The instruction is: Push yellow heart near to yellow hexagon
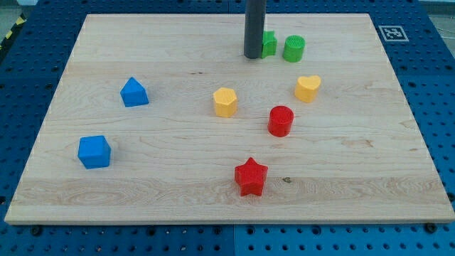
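The yellow heart [308, 88] lies right of centre on the wooden board [178, 185]. The yellow hexagon [225, 102] lies near the board's middle, to the left of the heart and a little lower. My tip [253, 55] is at the view's top, above and between the two yellow blocks, well clear of both. The rod partly hides the green star [268, 44] just to its right.
A green cylinder [293, 48] stands right of the green star. A red cylinder [281, 120] sits below and between the yellow blocks. A red star [250, 176] lies lower down. A blue house-shaped block [134, 92] and a blue cube [94, 151] lie at the left.
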You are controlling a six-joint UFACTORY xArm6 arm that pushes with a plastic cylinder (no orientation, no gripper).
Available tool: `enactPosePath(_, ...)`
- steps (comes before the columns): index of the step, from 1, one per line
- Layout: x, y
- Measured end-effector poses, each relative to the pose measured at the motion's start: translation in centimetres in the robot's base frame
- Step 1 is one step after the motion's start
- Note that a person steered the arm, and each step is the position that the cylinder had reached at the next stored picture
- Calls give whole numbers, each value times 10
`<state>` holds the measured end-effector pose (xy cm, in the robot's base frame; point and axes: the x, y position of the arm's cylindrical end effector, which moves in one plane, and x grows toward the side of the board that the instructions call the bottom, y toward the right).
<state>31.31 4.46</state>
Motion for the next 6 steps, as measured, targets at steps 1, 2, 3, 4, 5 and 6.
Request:
enactPosePath(1,0,0)
enactPosePath(2,23,-2)
enactPosePath(3,28,25)
enactPosePath(4,28,38)
enactPosePath(5,33,38)
enactPosePath(6,38,38)
